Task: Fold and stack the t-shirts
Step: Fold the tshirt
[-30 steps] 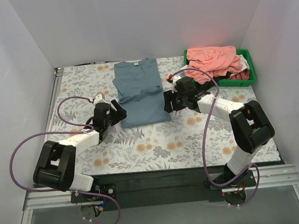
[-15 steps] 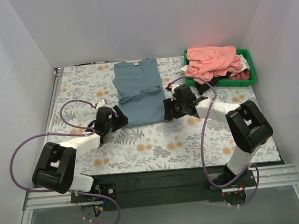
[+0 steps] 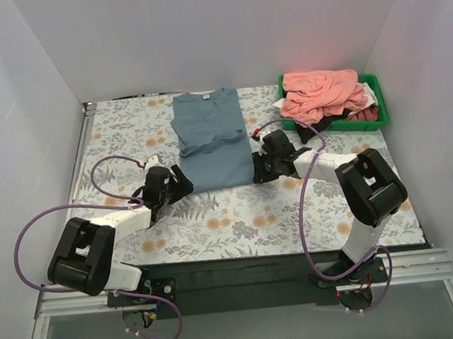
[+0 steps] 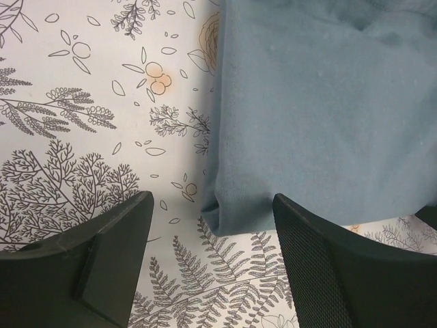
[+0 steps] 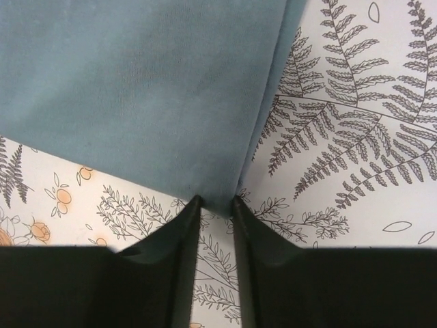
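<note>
A dusty grey-blue t-shirt (image 3: 212, 139) lies flat on the floral table cover, sides folded in, collar at the far end. My left gripper (image 3: 181, 181) is open at its near left corner; in the left wrist view the shirt's (image 4: 328, 102) corner lies between my spread fingers (image 4: 212, 208), untouched. My right gripper (image 3: 257, 171) is at the near right corner. In the right wrist view its jaws (image 5: 216, 203) are nearly together, with the tip of the shirt's (image 5: 136, 89) corner pinched between them. More shirts, salmon-pink (image 3: 323, 90) on top, are piled at the back right.
The pile sits in a green bin (image 3: 383, 114) at the back right, with white, dark red and black cloth under the pink. White walls enclose the table on three sides. Purple cables loop from both arms over the cover (image 3: 238, 216).
Both grippers have drawn back toward the near edge and dropped to the shirt's near corners. The right jaws have closed on the corner.
</note>
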Controlling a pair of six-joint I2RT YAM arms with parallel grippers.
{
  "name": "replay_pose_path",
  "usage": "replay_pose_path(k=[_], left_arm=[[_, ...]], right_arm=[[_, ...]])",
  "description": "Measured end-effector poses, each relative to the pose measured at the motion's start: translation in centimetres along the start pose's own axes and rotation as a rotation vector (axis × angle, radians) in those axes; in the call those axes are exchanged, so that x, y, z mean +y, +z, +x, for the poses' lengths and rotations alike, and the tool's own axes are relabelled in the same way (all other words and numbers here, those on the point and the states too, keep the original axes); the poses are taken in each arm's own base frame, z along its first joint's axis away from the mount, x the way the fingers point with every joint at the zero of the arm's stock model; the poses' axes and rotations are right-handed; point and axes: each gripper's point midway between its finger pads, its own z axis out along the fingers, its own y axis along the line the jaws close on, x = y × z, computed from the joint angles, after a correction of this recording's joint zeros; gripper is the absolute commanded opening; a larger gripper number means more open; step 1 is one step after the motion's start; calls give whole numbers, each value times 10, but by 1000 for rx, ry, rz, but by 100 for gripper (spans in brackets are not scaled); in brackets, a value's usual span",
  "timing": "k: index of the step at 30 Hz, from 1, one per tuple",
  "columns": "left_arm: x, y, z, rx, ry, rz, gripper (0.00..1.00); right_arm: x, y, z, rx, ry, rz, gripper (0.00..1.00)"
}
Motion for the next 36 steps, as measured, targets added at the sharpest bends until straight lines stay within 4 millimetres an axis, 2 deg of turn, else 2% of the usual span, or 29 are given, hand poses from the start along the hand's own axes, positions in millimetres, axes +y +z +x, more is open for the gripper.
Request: replay_pose_path(k=[3,6,11,21,27,31,36], left_arm=[[0,0,0,-1,0,0,68],[1,1,1,1,-2,-2,62],[1,5,2,1,-6,-1,48],[-4,4,12,30,-2,10,36],[-5,8,16,36,-15,11,20],[-7,13,18,42,-23,13,0],[-13,15,19,46,-33,35,0]], right_arm=[[-1,0,2,3,1,2,18],[-1,0,3,5,2,1,14],[-1,1,3,4,2,1,13],[1,4,2,-2,1,-15,13],[2,6,0,-8,0,-22,12],[3,6,0,-10,-1,-25,11],[3,6,0,-10,-2,-25,1]])
